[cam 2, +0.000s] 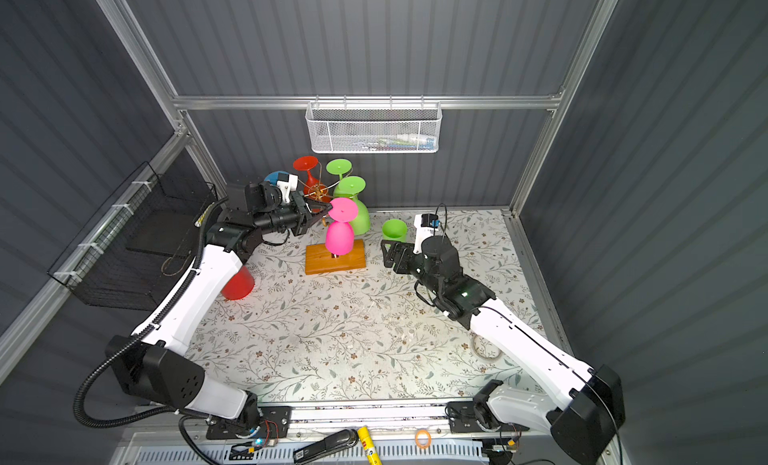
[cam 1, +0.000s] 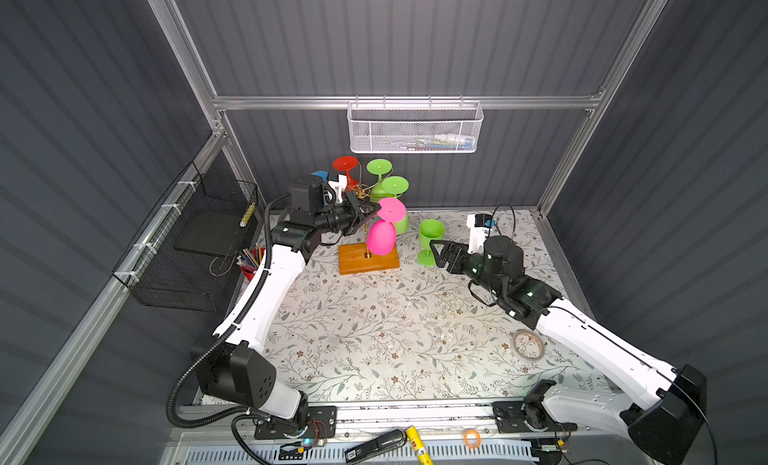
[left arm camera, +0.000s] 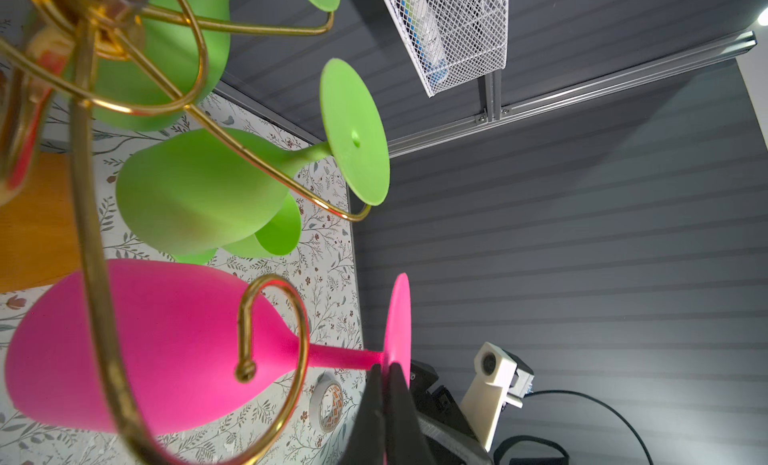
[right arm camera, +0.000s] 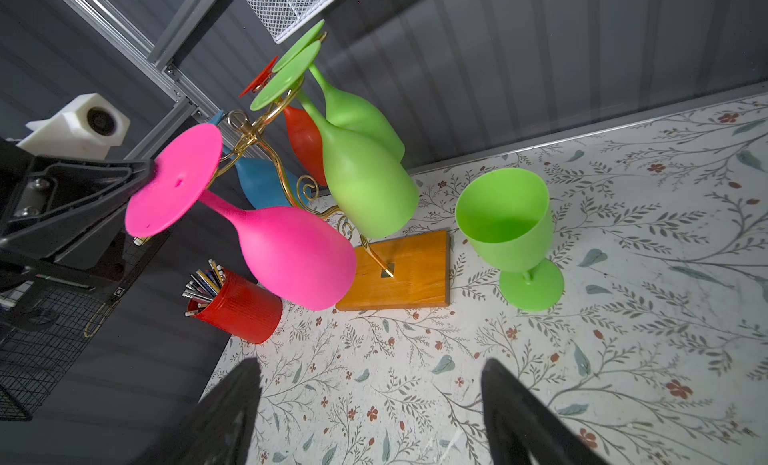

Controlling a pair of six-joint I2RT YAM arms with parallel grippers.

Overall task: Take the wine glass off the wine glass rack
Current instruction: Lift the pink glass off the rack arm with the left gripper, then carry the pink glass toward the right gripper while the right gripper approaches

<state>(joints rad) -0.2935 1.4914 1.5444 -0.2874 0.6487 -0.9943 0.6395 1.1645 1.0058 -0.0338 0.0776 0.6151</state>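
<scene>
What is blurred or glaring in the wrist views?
Left wrist view: the wine glass rack near the lens is blurred, the pink wine glass sharper; a bright light glares at the edge. Right wrist view: the right gripper is a dark blur; the upright green wine glass is sharp.

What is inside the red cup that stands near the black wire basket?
The red cup holds a bundle of pens and pencils, their tips sticking out over the rim. Their lower parts and the cup's bottom are hidden by its wall.
</scene>
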